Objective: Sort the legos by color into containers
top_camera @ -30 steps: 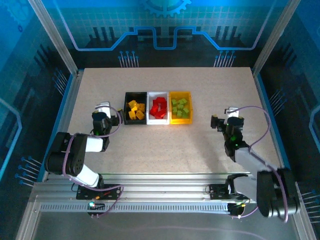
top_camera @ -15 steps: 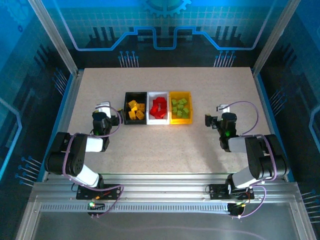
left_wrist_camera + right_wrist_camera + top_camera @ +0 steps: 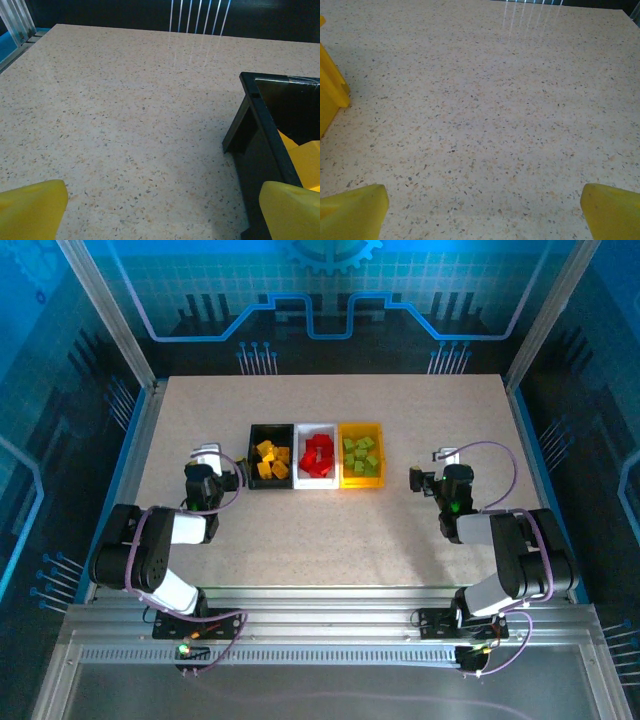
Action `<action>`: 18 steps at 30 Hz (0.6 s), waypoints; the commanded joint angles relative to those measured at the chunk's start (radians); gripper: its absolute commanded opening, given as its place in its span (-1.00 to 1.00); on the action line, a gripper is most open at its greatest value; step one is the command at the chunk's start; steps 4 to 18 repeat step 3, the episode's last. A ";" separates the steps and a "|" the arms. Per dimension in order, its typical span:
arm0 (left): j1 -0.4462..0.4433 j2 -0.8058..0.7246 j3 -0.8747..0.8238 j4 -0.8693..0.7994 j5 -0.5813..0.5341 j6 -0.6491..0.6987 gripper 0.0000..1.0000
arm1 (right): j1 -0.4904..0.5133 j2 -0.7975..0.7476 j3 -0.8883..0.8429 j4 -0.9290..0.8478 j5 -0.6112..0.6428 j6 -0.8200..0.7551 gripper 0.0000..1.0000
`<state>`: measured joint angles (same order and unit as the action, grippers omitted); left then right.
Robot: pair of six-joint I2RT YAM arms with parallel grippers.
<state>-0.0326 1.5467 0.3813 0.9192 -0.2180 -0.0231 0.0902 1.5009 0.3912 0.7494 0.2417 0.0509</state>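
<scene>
Nearest the bases, both arms are folded low with their elbows close to the front rail and their wrists aimed at the far edge.

The left claw (image 3: 206, 454) sits just beside the near-left corner of the black bin (image 3: 270, 427). Its own camera shows the fingers spread full wide with nothing between them, and the bin wall close on the right. The right claw (image 3: 448, 465) rests near the yellow bin (image 3: 361, 425) but apart from it, and is likewise wide open and empty.

Further out, the three bins stand in a touching row on the surface (image 3: 330, 540).
- The black bin holds the yellow-orange bricks (image 3: 270, 460).
- The white bin (image 3: 317, 426) holds the red bricks (image 3: 318, 455).
- The yellow bin holds the green bricks (image 3: 360, 453).

Every brick I can make out lies inside a bin.

Assessment: the sorting looks complete, and checking and parking appear to be what remains.
- Any move of the left arm should draw straight back, since a sideways sweep risks nudging the black bin.
- Colours look unmixed, though the overhead view is too coarse to rule out a buried stray.
</scene>
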 commanded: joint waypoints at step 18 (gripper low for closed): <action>0.005 0.009 -0.009 0.028 0.022 0.011 0.98 | -0.007 -0.001 0.018 0.044 -0.007 -0.011 1.00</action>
